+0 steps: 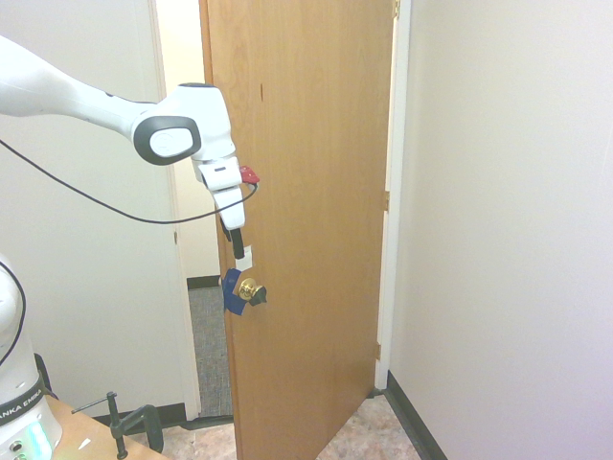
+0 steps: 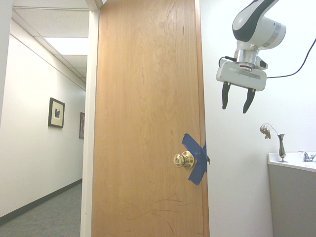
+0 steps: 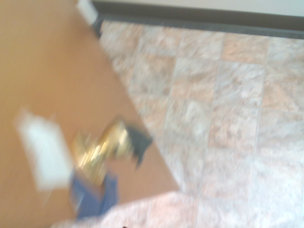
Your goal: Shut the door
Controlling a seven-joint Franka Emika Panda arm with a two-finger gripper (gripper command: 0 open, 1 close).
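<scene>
Door [image 1: 306, 230] stands ajar in the first exterior view, its knob [image 1: 252, 291] below the gripper [image 1: 233, 251]. Second exterior view: fingers spread wide, empty, beyond the door's free edge. Wrist view: knob and blue tape [image 3: 95, 197], blurred.

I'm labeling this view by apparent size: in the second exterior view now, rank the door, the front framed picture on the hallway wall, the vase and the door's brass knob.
1. Door
2. Front framed picture
Unsure: the vase is taller, the brass knob wider, so I leave them unranked.
</scene>
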